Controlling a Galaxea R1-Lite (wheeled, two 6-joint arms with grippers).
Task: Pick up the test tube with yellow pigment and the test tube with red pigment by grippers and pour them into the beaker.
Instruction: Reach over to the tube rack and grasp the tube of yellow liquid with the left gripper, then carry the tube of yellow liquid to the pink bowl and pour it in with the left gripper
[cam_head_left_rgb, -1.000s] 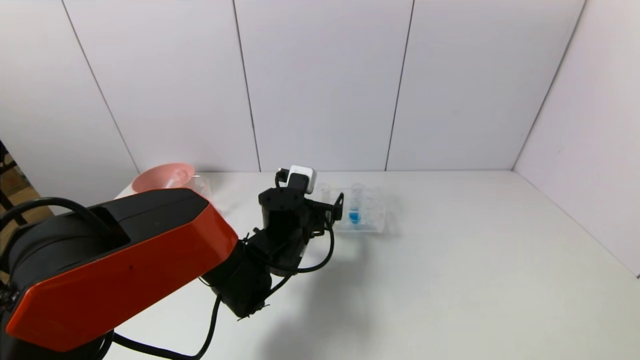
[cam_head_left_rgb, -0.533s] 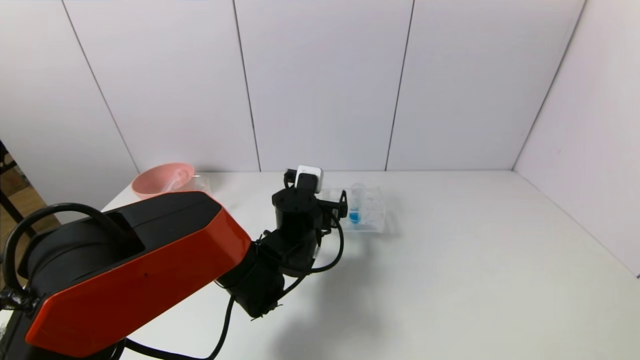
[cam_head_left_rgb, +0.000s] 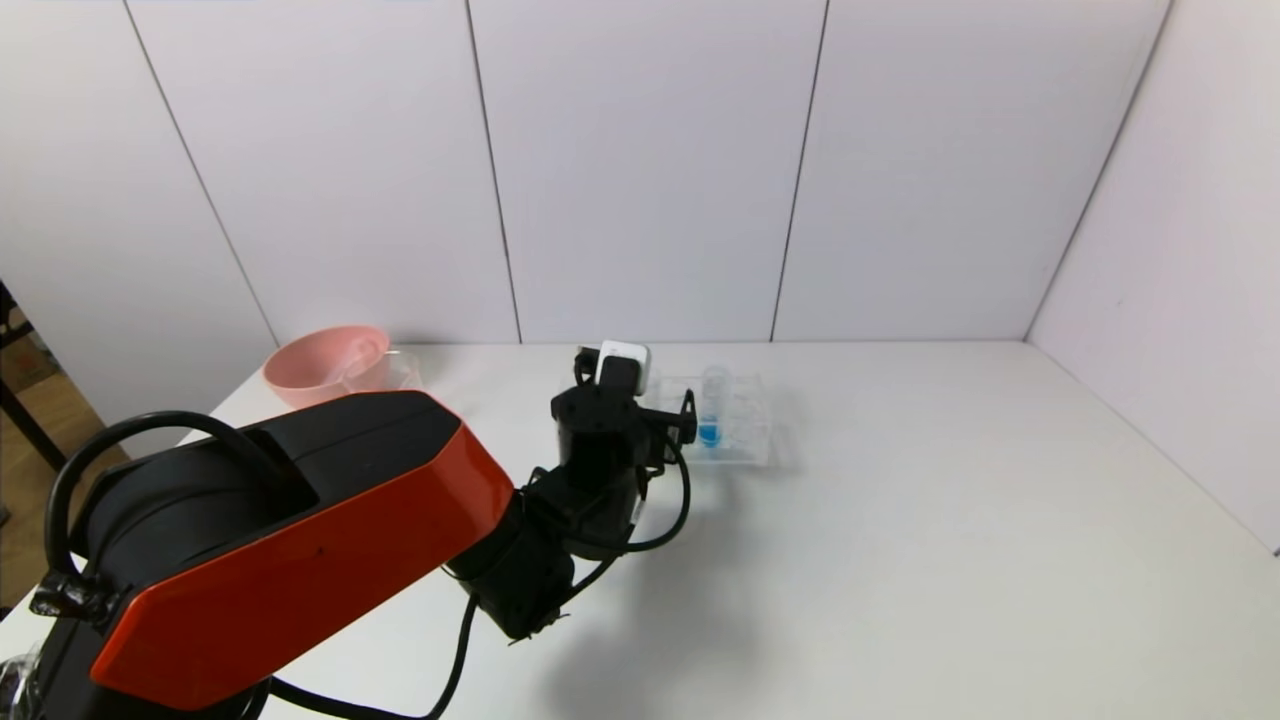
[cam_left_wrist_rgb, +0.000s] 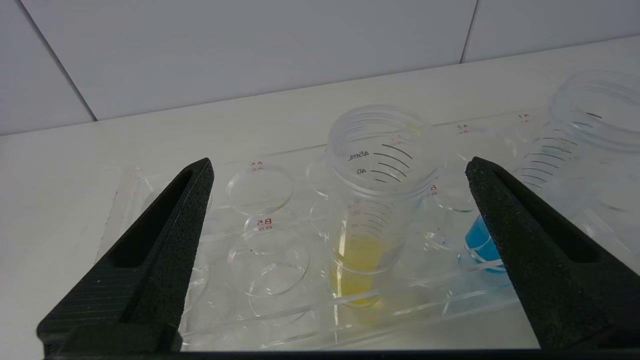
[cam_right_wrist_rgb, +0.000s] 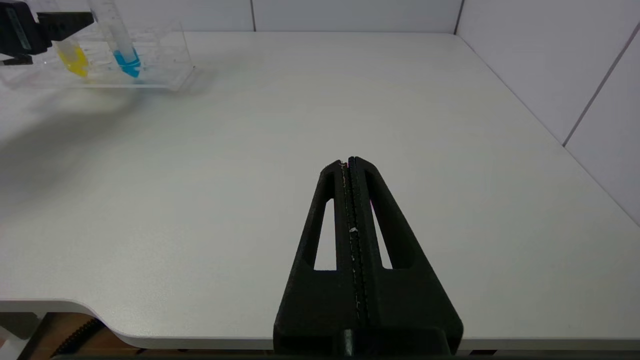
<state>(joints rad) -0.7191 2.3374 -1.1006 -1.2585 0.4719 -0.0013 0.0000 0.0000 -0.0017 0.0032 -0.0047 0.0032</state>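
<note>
- White table (cam_head_left_rgb: 900, 520) with pale panelled walls behind it; that is your whole work area
- Your clear tube rack (cam_head_left_rgb: 735, 420) stands near the back of the table, just right of centre in the head view
- Your left gripper (cam_left_wrist_rgb: 340, 170) is at the rack, fingers spread wide, one pointed black finger (cam_left_wrist_rgb: 165, 235) on each side of the test tube with yellow pigment (cam_left_wrist_rgb: 372, 200)
- Neither finger touches that tube; you can see clear gaps on both sides in the left wrist view
- The yellow tube stands upright in a rack hole, open mouth up, with printed graduation lines on its wall and yellow liquid pooled in its tip
- A second tube with blue liquid (cam_left_wrist_rgb: 550, 175) stands in the rack just beside the yellow one, on the side away from your left arm
- You cannot find the test tube with red pigment in any view
- The pink bowl (cam_head_left_rgb: 325, 362) sits at the back left of the table; the beaker (cam_head_left_rgb: 385, 370) is touching or just beside it on its right, partly hidden by your left arm
- Your right gripper (cam_right_wrist_rgb: 348, 162) hangs low over the near right part of the table, well apart from the rack, fingers pressed together with nothing between them
</note>
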